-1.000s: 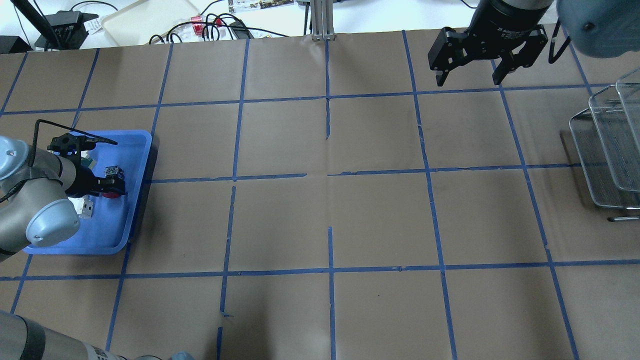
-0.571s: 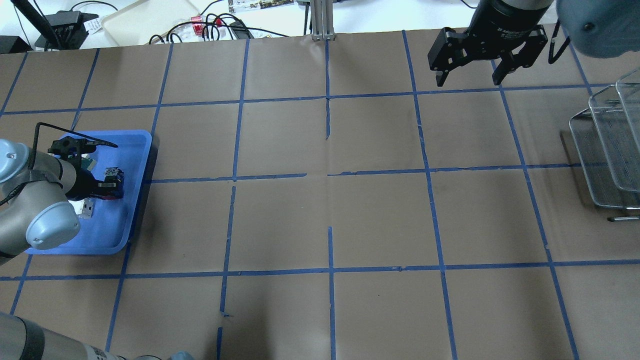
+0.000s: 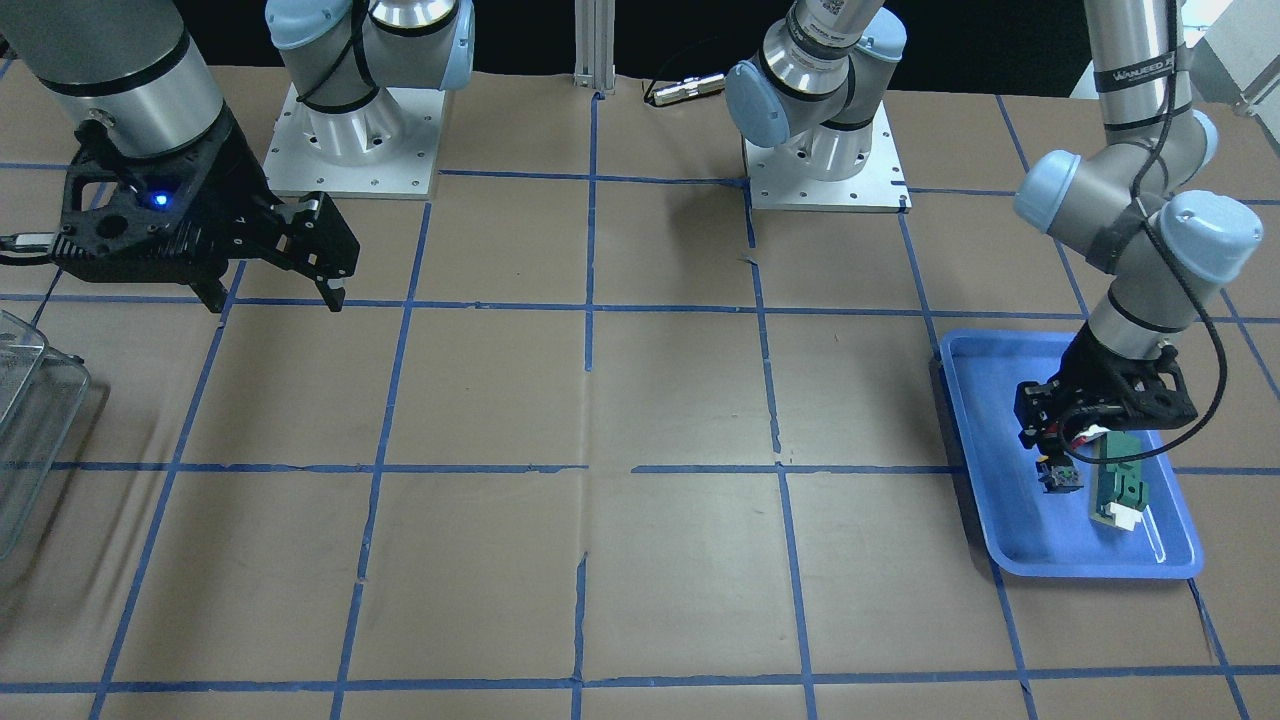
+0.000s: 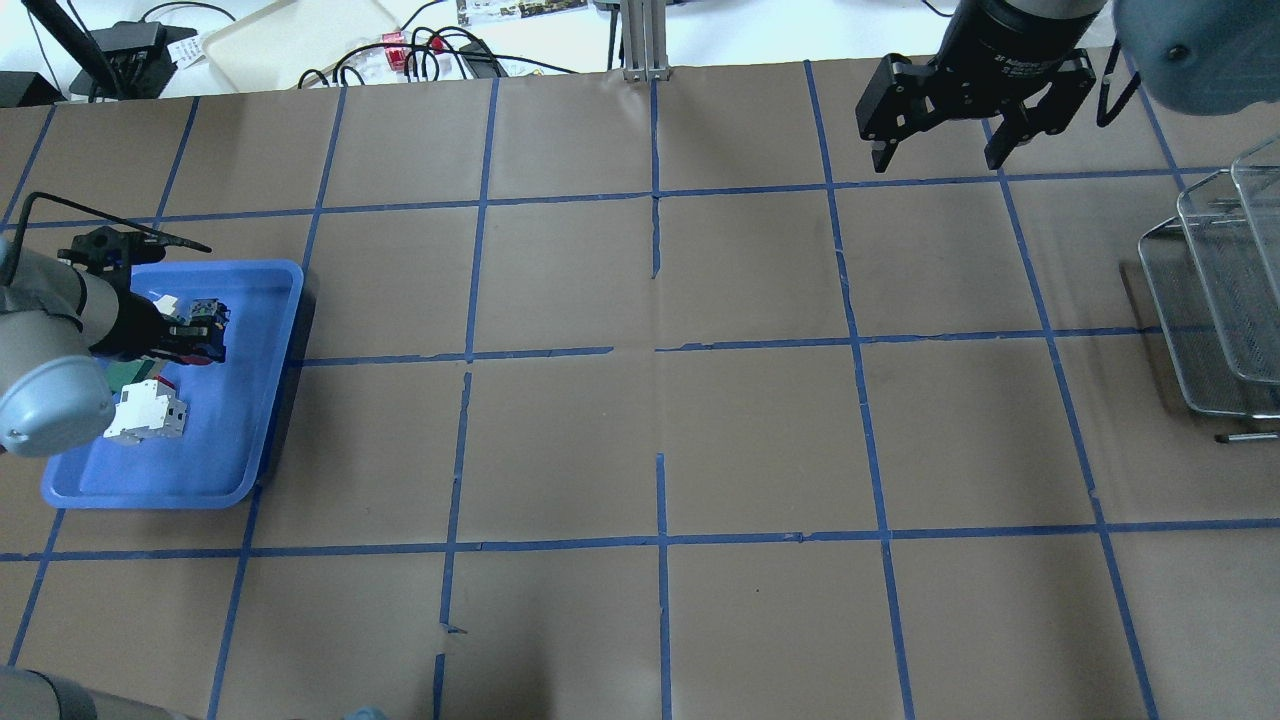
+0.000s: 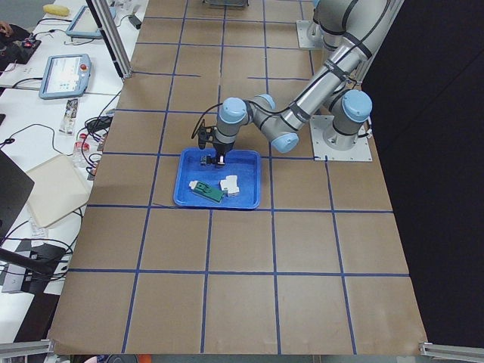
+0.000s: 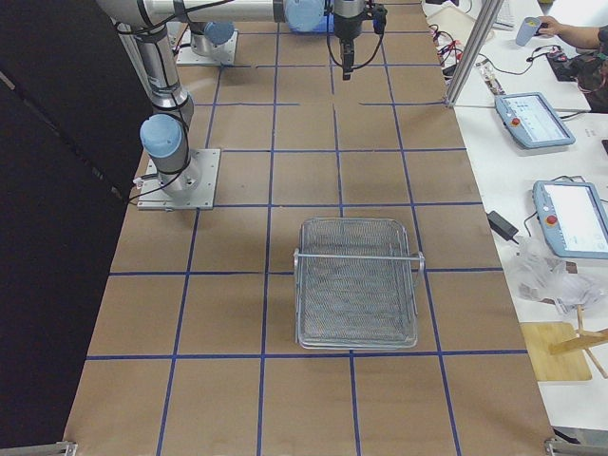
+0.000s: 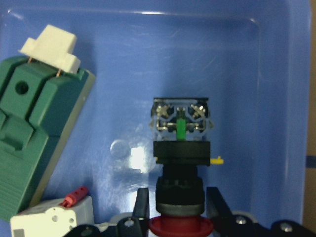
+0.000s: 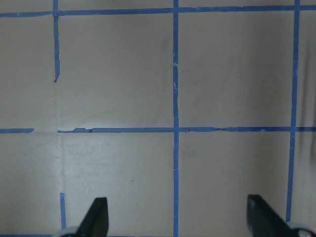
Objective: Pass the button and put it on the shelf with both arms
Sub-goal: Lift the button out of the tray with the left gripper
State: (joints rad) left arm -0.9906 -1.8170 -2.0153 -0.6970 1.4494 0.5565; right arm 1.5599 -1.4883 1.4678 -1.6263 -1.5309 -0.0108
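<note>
Left end effector [image 7: 178,200] clamps the button [image 7: 180,148] by its red head over the glossy blue tray [image 7: 256,74]; right end effector [image 4: 938,158] gapes wide.

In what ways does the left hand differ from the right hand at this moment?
The left hand is shut on the button; the right hand is open and empty. The left hand is over the blue tray; the right hand hangs over the taped table. Both are black two-finger hands.
</note>
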